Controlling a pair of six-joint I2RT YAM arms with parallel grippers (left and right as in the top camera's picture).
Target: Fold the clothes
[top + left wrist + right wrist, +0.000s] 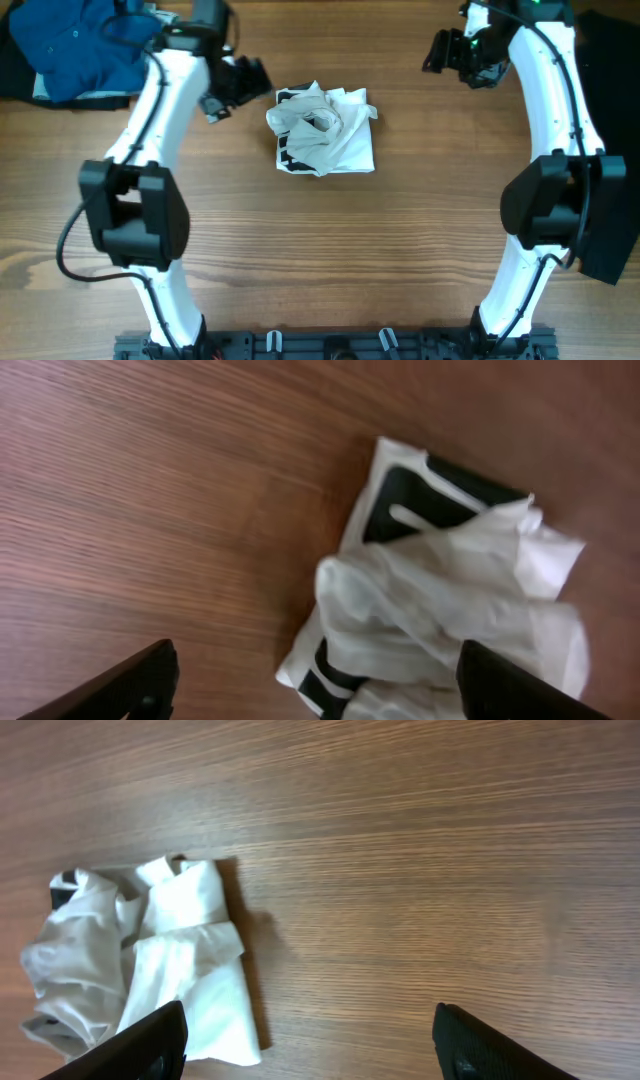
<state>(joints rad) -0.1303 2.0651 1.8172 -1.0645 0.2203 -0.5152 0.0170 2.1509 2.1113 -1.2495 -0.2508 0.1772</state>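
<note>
white tee (pixel 322 128): crumpled in a heap
left gripper (pixel 236 88): spread wide, empty, near it
right gripper (pixel 448 56): spread wide too, empty

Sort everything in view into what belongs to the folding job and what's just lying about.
In the job:
- white T-shirt, crumpled mid-table
- left gripper and right gripper, both open, off the cloth

Lying about:
- blue garment, heaped at the far left corner
- black fabric, at the right edge
</note>
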